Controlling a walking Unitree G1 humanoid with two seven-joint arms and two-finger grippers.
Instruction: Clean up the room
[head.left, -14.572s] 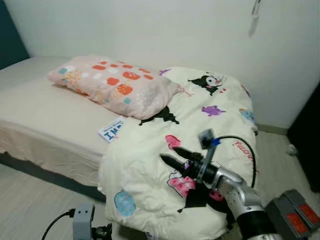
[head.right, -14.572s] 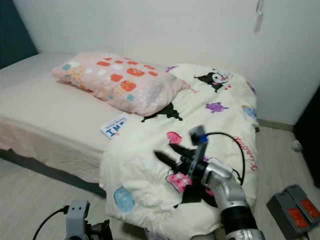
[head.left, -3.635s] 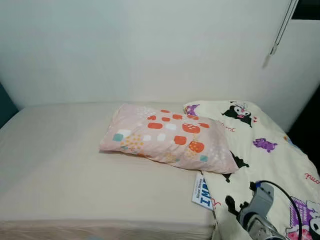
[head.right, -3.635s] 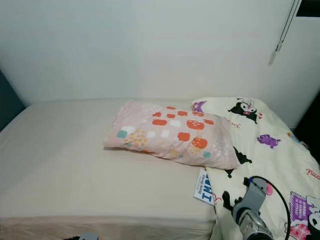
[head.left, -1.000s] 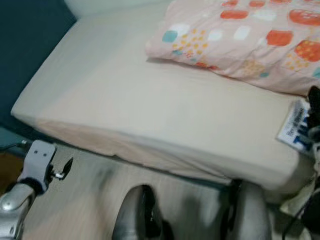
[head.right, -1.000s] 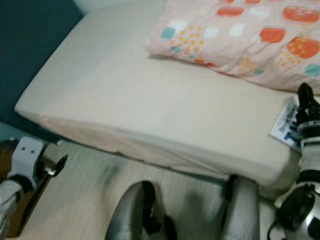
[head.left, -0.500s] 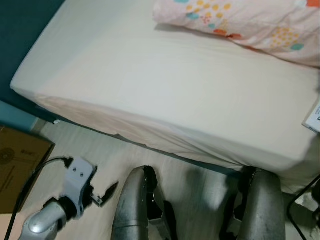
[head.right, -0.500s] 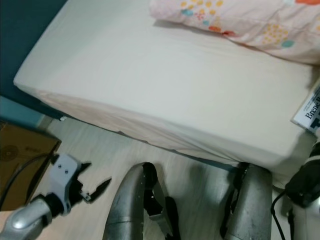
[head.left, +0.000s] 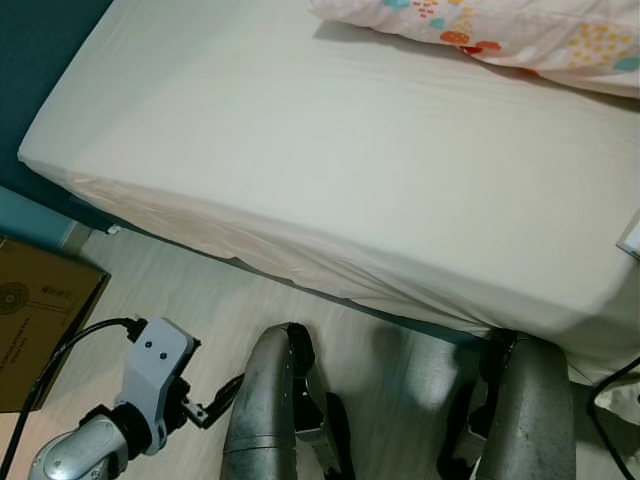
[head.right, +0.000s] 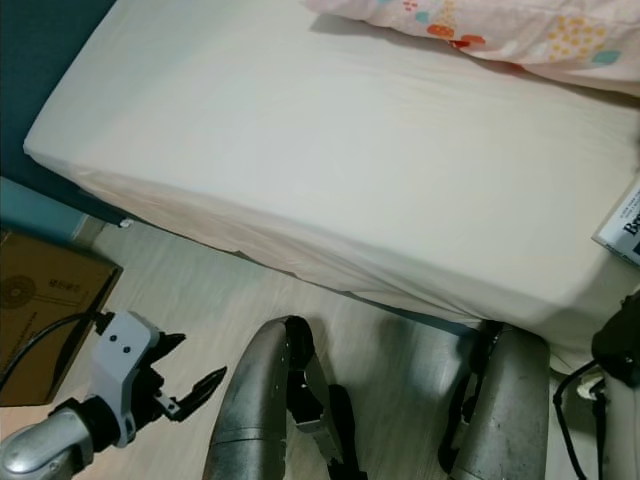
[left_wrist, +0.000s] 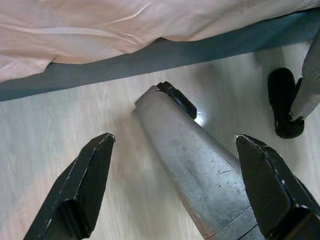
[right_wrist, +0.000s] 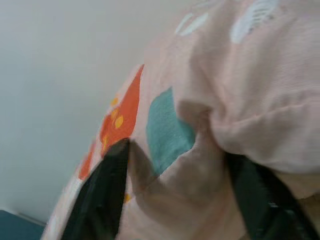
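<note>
My left pincer (head.right: 190, 390) hangs low over the floor (head.left: 200, 300) at the near left, its fingers spread with nothing between them, beside my left leg (head.left: 265, 420). The pillow (head.left: 500, 30) lies at the far right of the bed (head.left: 330, 180), well apart from that pincer. In the right wrist view my right pincer (right_wrist: 170, 195) has its fingers spread around a fold of the pillow (right_wrist: 240, 100); the picture is blurred, so it seems to touch the cloth, though I cannot be sure it grips. A cardboard box (head.left: 40, 310) sits on the floor at the left.
</note>
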